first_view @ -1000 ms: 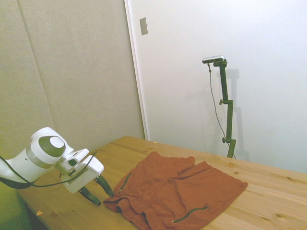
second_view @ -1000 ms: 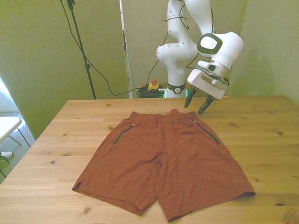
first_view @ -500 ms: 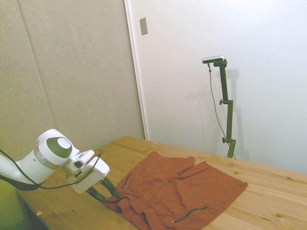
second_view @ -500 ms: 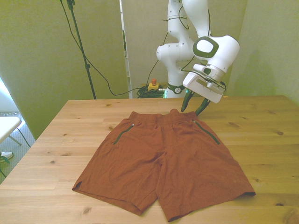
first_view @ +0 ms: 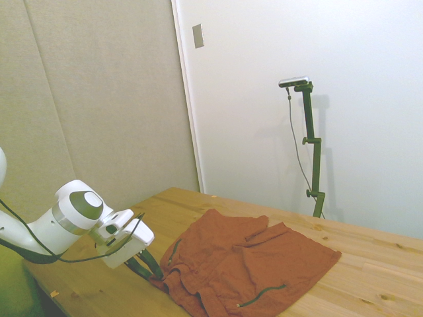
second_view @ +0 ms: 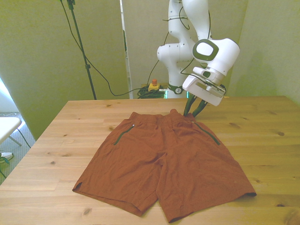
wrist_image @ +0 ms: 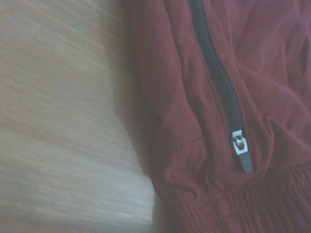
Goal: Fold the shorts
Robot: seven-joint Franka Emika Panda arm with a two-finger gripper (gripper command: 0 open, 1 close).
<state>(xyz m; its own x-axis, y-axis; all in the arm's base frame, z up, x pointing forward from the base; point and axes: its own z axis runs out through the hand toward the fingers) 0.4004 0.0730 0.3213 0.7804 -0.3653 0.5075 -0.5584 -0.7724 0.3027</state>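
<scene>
Now the gripper point(second_view: 194, 112) is hovering at the far waistband corner of the shorts point(second_view: 164, 164), front view's right, fingers point(second_view: 198, 109) slightly parted, gripping nothing, legs stretching nearward.

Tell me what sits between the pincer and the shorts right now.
Nothing. In the front view the pincer has its tips right at the waistband corner of the shorts, on the front view's right, with no gap visible. The side view agrees.

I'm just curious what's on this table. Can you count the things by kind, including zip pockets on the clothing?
Shorts: 1
Dark zip pockets on them: 2
Silver zip pulls seen close up: 1
Gripper: 1
Table: 1
Total: 6
</scene>
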